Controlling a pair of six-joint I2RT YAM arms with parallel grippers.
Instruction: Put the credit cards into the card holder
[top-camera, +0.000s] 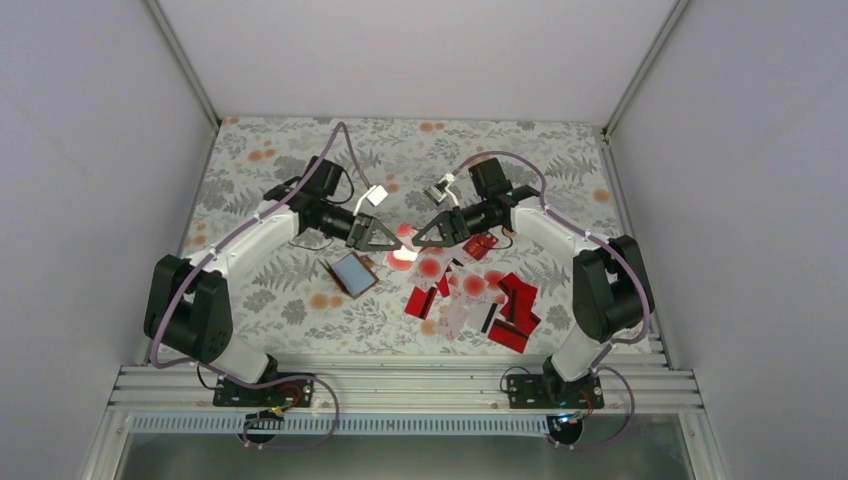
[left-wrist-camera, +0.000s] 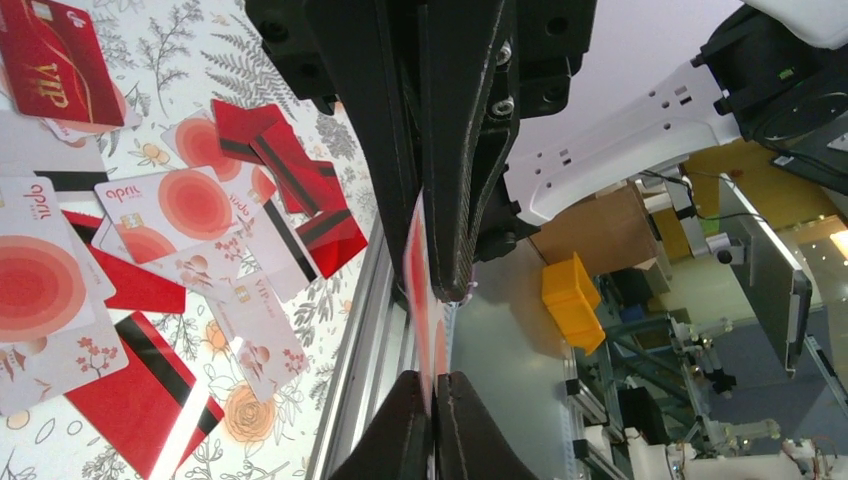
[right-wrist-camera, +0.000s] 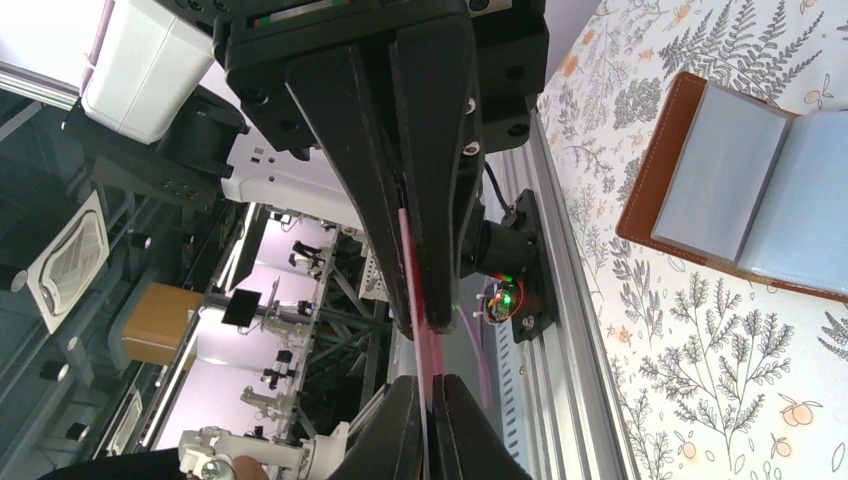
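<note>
One white credit card with red blotches (top-camera: 403, 254) hangs above the table, pinched from both ends. My left gripper (top-camera: 390, 243) is shut on its left end and my right gripper (top-camera: 417, 241) is shut on its right end. The left wrist view shows this card edge-on (left-wrist-camera: 415, 265) between my left fingertips (left-wrist-camera: 433, 388), with the right gripper (left-wrist-camera: 465, 150) facing them. In the right wrist view the card's edge (right-wrist-camera: 411, 262) runs from my right fingertips (right-wrist-camera: 430, 392) to the left gripper (right-wrist-camera: 400, 150). The brown card holder (top-camera: 353, 274) (right-wrist-camera: 665, 150) lies open just below the left gripper, its pale blue-grey pockets facing up.
Several loose red and white credit cards (top-camera: 475, 298) (left-wrist-camera: 150, 250) are scattered on the flowered table right of the holder, under the right arm. The aluminium base rail (top-camera: 400, 385) runs along the near edge.
</note>
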